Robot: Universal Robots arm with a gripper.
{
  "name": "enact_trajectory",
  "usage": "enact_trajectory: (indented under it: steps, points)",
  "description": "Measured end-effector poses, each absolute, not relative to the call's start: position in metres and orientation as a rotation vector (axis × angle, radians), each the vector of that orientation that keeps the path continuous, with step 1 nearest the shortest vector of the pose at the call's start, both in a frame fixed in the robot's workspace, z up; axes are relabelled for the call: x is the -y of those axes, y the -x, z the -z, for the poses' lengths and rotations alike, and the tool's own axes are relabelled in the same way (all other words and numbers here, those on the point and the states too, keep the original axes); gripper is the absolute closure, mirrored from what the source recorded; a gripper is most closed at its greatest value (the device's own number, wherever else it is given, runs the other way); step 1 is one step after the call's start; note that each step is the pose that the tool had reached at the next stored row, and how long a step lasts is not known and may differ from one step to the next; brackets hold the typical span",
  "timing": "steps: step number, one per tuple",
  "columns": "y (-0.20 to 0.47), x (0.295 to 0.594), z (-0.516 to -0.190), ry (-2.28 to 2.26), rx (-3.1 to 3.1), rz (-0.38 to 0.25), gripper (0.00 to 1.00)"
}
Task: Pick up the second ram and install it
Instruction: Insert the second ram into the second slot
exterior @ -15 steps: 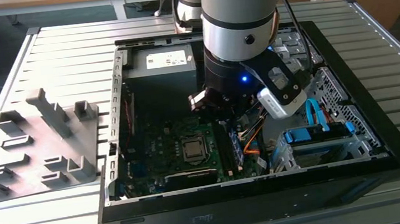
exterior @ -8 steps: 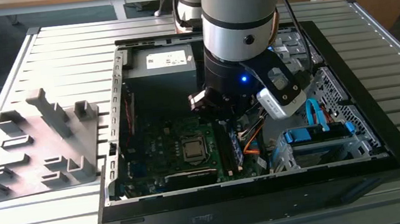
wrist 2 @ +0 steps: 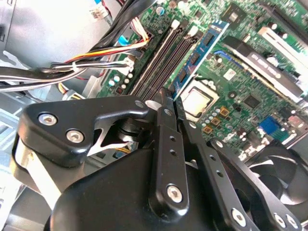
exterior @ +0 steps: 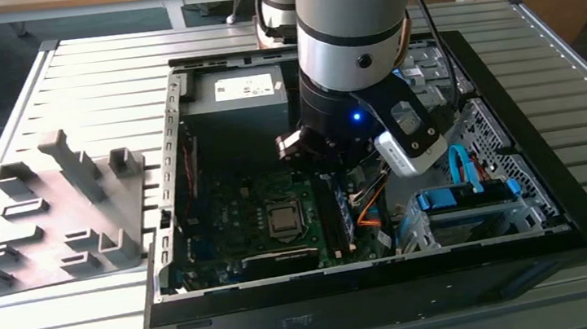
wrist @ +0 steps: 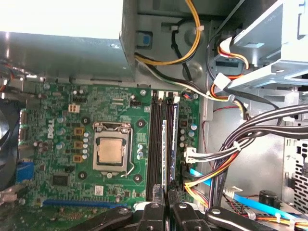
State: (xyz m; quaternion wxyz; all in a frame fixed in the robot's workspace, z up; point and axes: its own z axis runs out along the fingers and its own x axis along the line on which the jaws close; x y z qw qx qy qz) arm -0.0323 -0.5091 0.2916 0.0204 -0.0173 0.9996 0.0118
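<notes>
While held edge-up, one second ram [wrist 2: 199,50], one gripper [wrist 2: 166,98].

The arm [exterior: 353,19] is a thick round tube of silver-grey metal with a black band round it and a small dark round fitting on its side. Below, the wrist [exterior: 338,123] is black, with a small blue light glowing on it. A white and black block [exterior: 409,138] is fixed to its side, and thin cables run down beside the tube. The hand [wrist 2: 166,103] is glossy black, built of flat linked bars and rounded plates joined with silver screws in both wrist views.
</notes>
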Motion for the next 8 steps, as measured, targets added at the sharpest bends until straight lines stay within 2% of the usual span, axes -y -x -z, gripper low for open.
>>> enact_trajectory:
  steps: [8]
  points:
    - [0.0323,0.5091,-0.2913,-0.006,-3.100,-0.045,0.86]
